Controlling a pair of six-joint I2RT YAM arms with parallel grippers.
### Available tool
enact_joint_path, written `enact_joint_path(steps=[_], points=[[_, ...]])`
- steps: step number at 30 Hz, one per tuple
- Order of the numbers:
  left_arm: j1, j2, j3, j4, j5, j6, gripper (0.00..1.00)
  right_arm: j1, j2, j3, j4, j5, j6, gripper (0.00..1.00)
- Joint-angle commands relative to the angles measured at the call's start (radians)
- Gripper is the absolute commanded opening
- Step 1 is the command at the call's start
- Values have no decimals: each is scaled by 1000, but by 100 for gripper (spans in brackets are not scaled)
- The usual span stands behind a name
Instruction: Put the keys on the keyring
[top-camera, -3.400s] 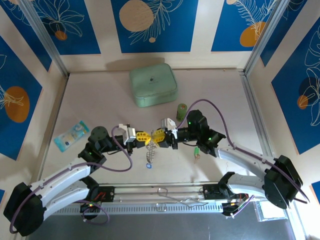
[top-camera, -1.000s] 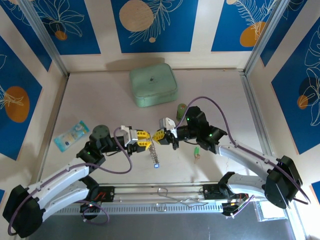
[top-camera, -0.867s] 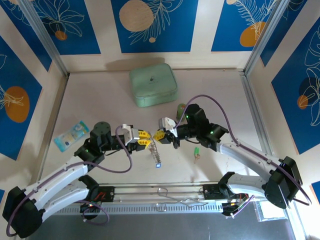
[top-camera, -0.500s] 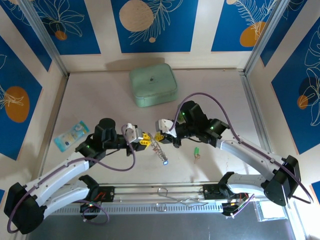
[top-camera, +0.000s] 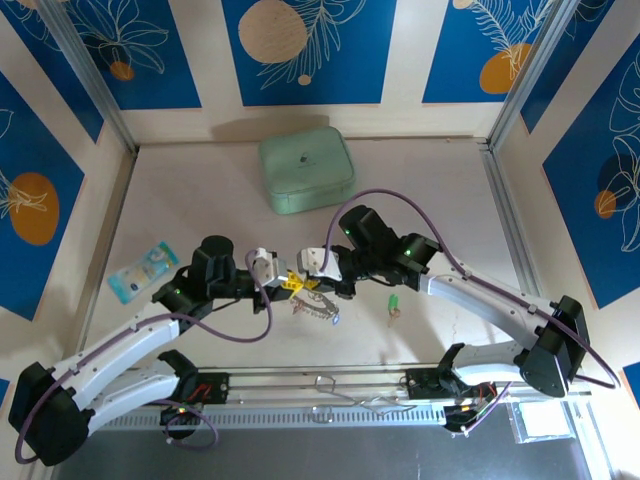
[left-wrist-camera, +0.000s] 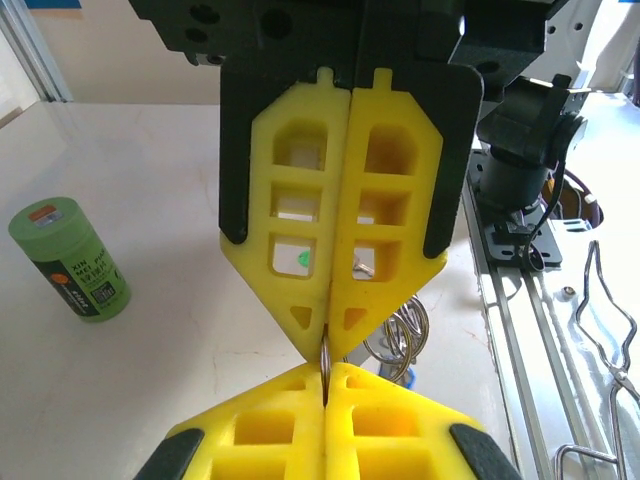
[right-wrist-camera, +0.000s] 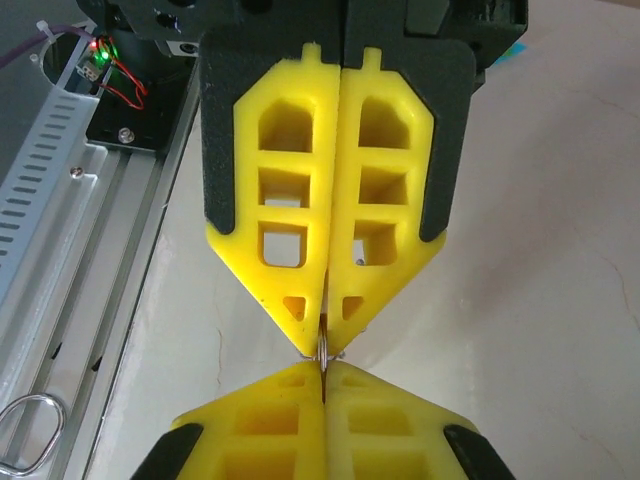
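Just below the centre of the top view, the keyring (top-camera: 313, 303) is seen as a silvery, coiled strand held up between two gripper tips that meet nose to nose. A small blue key (top-camera: 335, 320) is seen at its lower right end, while a green key (top-camera: 394, 305) lies apart on the table (top-camera: 200, 200), to the right. The left gripper (top-camera: 287, 284) is clenched, its yellow fingers pressed together on a thin metal edge of the keyring. The right gripper (top-camera: 311, 281) is likewise clenched on the same edge from the opposite side.

In the left wrist view, the left gripper (left-wrist-camera: 327, 372) is seen at the bottom and the right gripper (left-wrist-camera: 328, 330) at the top. The metal is nipped between them, and loops of the keyring (left-wrist-camera: 400, 335) hang to the right of the tips. A green cylinder (left-wrist-camera: 70, 258) stands upright at centre left.

In the right wrist view, the right gripper (right-wrist-camera: 323, 375) and left gripper (right-wrist-camera: 325, 325) are shown in the same pinch.

A mint-green case (top-camera: 306, 170) lies at upper centre and a blue packet (top-camera: 143, 269) at the left.
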Motion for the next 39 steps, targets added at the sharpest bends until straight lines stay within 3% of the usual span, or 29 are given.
enact_joint_path(steps=[1,4,6,9,15,26,39], points=[[-8,-2,38,-30,11,43,0,4,-17,39,15,-49,2,0],[-7,-20,19,3,3,44,0,-44,-65,-11,90,-123,57,4],[-8,-42,-15,78,3,19,0,-102,-111,-77,174,-219,111,29],[-10,-68,-83,262,8,-59,0,-176,-156,-167,276,-327,173,37],[-9,-88,-185,534,-4,-168,0,-259,-175,-324,523,-372,311,37],[-9,-75,-290,849,-20,-304,0,-237,-145,-346,567,-510,330,33],[-9,-62,-289,859,4,-321,0,-199,-127,-298,629,-477,349,33]])
